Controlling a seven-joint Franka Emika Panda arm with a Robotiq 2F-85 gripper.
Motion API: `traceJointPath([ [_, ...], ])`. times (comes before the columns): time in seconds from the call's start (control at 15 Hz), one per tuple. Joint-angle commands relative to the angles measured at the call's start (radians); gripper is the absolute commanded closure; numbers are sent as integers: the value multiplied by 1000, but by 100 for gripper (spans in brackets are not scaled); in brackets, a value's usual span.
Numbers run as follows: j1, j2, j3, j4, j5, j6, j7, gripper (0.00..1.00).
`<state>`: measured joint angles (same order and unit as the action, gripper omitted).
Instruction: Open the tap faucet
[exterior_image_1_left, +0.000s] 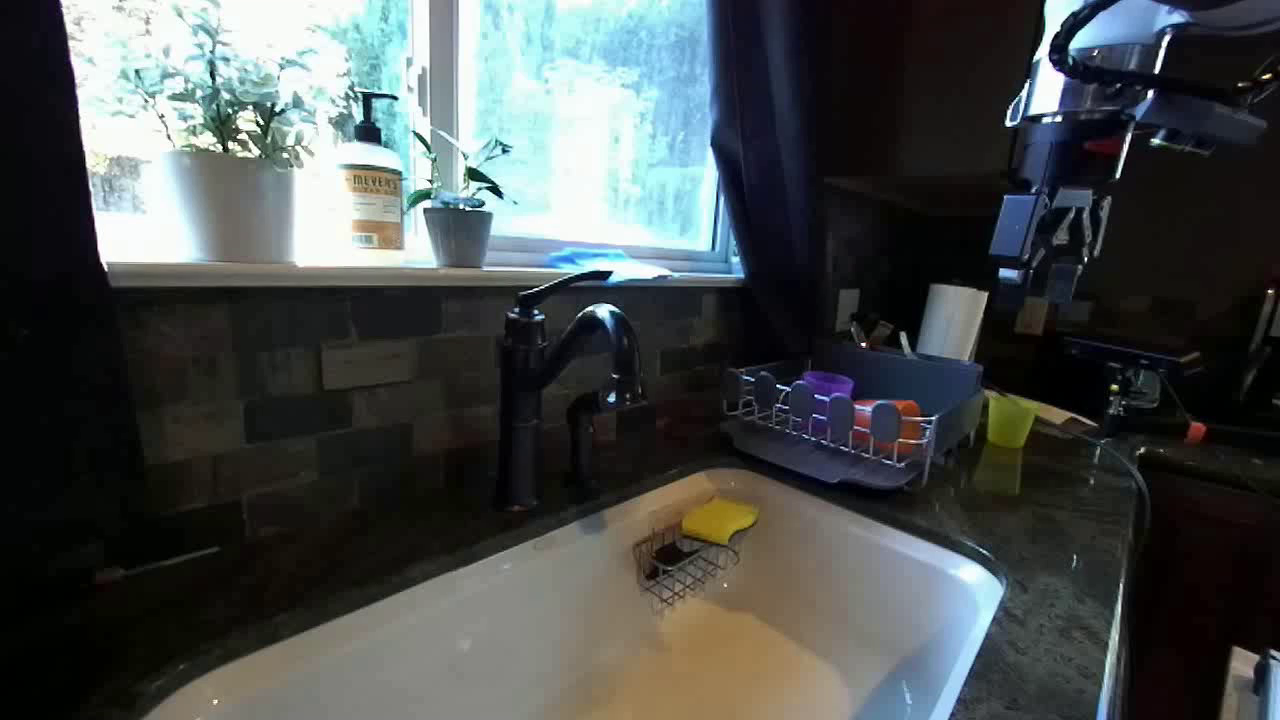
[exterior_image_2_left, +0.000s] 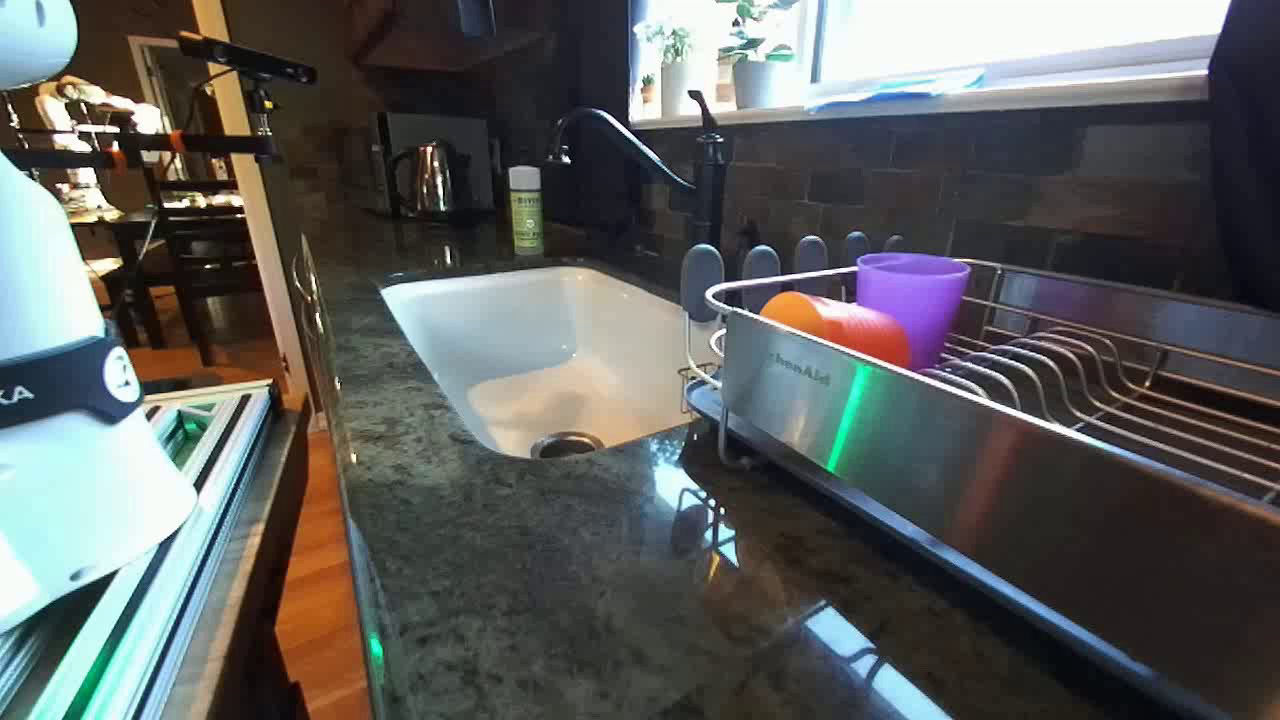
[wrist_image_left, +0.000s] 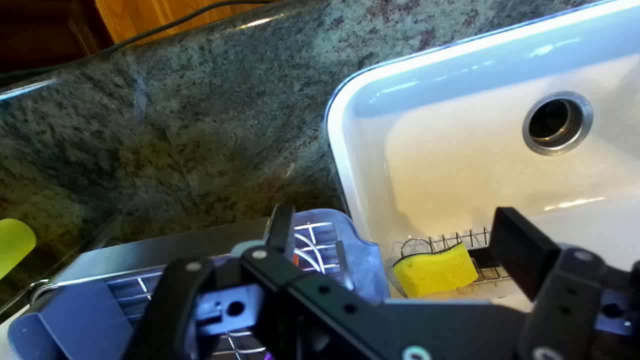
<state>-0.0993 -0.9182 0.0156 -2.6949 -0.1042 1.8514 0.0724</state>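
The tap faucet is dark bronze-black, with an upright post and an arched spout. It also stands behind the sink in an exterior view. Its lever handle sits on top, tilted upward toward the right there; the lever also shows in an exterior view. My gripper hangs in the air, fingers down, higher than the faucet and well apart from it, on the dish rack's side. In the wrist view the gripper has its fingers wide apart with nothing between them. The faucet is out of the wrist view.
A white sink holds a wire caddy with a yellow sponge. A dish rack with purple and orange cups stands beside the sink. A yellow-green cup is near it. Potted plants and a soap bottle line the windowsill.
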Motion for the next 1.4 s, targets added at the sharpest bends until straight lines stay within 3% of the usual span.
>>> traceJointPath([
  [0.0, 8, 1, -6, 2, -5, -3, 5, 0],
  [0.33, 9, 21, -3, 9, 13, 27, 28, 0],
  [0.73, 86, 318, 18, 161, 145, 247, 52, 0],
  [1.13, 183, 639, 56, 470, 257, 277, 33, 0],
  [1.27, 176, 671, 66, 548, 232, 256, 53, 0],
  [1.33, 176, 617, 65, 458, 225, 297, 39, 0],
])
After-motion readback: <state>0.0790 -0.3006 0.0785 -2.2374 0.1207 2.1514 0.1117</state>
